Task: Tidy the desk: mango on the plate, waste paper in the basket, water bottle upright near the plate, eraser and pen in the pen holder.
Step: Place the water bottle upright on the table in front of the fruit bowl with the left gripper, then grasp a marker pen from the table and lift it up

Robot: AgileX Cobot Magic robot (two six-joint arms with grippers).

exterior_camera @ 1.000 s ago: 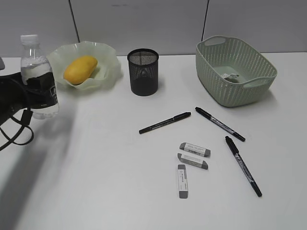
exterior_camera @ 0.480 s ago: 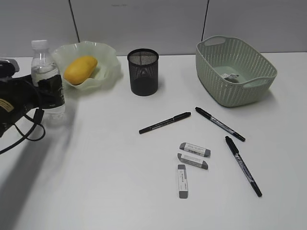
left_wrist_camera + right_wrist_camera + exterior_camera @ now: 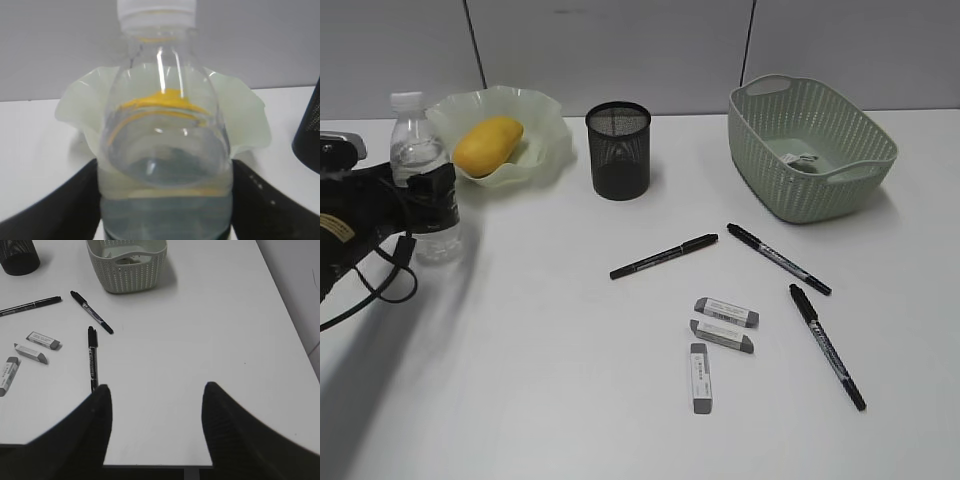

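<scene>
Left wrist view fills with the bottle [image 3: 165, 165], upright between two dark fingers [image 3: 60, 205] that are opening at its sides around the mid-body, the mango [image 3: 165, 100] and the plate [image 3: 80, 107] showing through the clear plastic behind it. It looks partly full, so I judge it moderately heavy for its size, with thin walls that would dent under a hard squeeze and a smooth skin that could slip; the labelled mid-body seems the firmest place to hold. In the exterior view it stands at upper left, just left of the plate and near it, and whether its base touches the table [image 3: 520, 380] I cannot tell. The dark label bears no writing I can read; the print on the pens [image 3: 780, 259] and erasers [image 3: 701, 377] at centre right is too small. The holder [image 3: 618, 150] sits right of the plate, the basket [image 3: 860, 145] at upper right with paper [image 3: 804, 160] inside. The right fingers [image 3: 97, 425] are spread, holding nothing.
</scene>
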